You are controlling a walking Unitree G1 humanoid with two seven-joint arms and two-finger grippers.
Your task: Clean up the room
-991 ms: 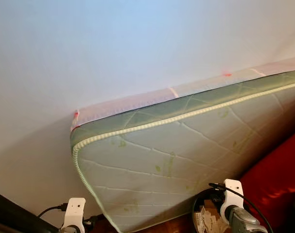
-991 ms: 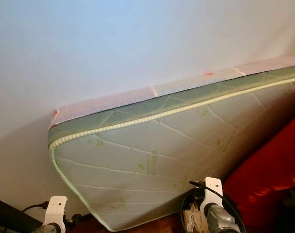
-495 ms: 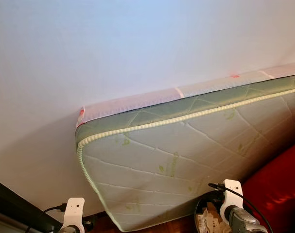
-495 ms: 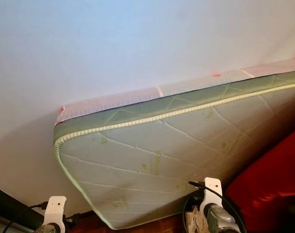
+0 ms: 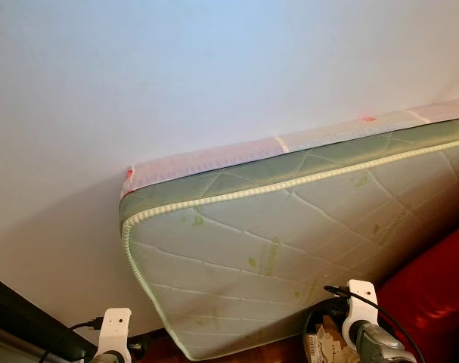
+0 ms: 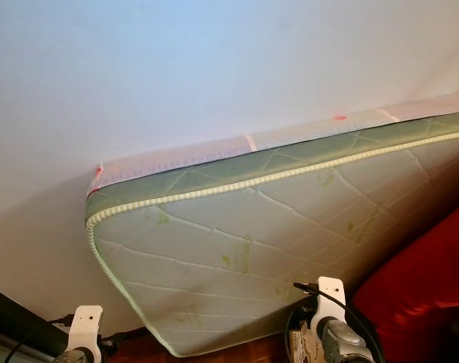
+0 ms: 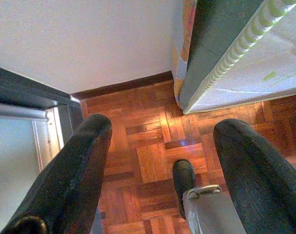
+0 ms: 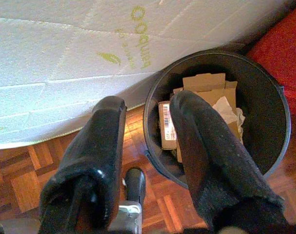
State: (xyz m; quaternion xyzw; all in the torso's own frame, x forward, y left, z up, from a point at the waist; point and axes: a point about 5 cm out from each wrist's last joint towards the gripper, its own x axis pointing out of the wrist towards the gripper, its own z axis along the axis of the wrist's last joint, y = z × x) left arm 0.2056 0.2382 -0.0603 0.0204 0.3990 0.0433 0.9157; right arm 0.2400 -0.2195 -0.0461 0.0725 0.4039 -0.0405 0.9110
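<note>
From the head views, a mattress (image 5: 289, 249) leans on edge against the wall (image 5: 176, 76), with a red cushion (image 5: 441, 287) at its right. In the left wrist view, the left gripper (image 7: 162, 161) hangs over the parquet floor (image 7: 148, 136), fingers wide and empty. In the right wrist view, the right gripper (image 8: 148, 146) hangs with fingers spread, empty, above a black bin (image 8: 265, 97) holding cardboard scraps (image 8: 206, 85); these look light and stiff, best pinched by an edge.

Slight camera shift (mattress (image 5: 289, 249) unmoved)
</note>
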